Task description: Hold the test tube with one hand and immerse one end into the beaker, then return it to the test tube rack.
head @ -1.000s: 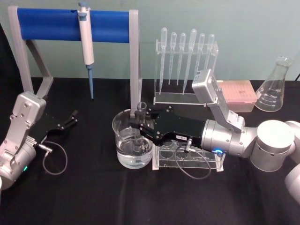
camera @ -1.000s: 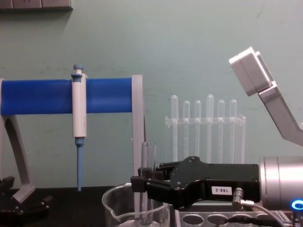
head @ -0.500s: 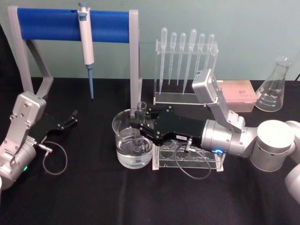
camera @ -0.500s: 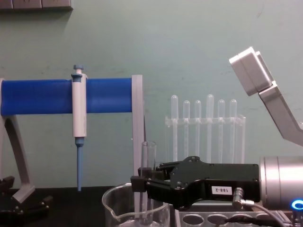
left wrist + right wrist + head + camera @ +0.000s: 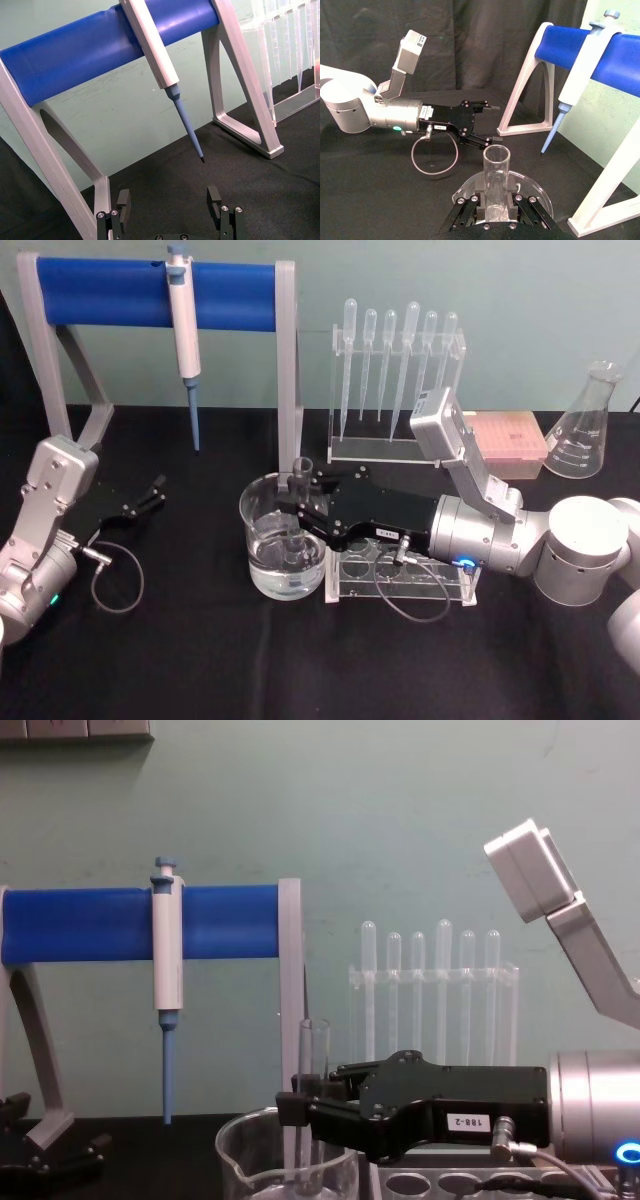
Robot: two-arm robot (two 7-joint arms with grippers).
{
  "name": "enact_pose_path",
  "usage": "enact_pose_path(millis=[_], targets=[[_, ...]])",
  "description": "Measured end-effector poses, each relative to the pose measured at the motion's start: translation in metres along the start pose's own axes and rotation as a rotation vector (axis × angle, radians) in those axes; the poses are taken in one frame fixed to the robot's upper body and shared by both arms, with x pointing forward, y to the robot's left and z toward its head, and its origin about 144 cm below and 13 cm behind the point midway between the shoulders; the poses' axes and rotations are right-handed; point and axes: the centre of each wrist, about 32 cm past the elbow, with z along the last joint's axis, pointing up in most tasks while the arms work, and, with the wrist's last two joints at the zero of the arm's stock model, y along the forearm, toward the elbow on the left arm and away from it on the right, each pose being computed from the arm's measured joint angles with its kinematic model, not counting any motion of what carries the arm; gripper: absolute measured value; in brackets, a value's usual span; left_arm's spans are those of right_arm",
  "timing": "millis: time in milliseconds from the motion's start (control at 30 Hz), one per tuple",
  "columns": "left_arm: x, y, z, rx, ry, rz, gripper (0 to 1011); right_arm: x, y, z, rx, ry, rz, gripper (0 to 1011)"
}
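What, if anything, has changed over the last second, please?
Nothing has visibly changed. The right gripper still holds the test tube upright with its lower end inside the beaker, and the left gripper stays parked, open, on the robot's left.

I see the clear test tube [image 5: 301,471] standing upright inside the wide glass beaker [image 5: 256,558]. Its rounded end dips into the shallow water, and its open rim rises above the beaker's rim. My right gripper [image 5: 292,506] clamps the tube around mid-length.
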Motion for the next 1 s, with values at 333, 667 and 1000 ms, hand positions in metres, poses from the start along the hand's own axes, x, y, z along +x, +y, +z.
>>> enact_pose_path(millis=[333, 667, 1000], targets=[[0.0, 0.0, 0.0, 0.0, 0.0, 0.0, 1000, 0.0, 0.0, 0.0, 0.0, 0.0, 0.0, 236], [0.0, 0.0, 0.0, 0.0, 0.0, 0.0, 1000, 0.0, 0.0, 0.0, 0.0, 0.0, 0.0, 236], [0.0, 0.0, 0.0, 0.0, 0.0, 0.0, 1000, 0.0, 0.0, 0.0, 0.0, 0.0, 0.0, 236]])
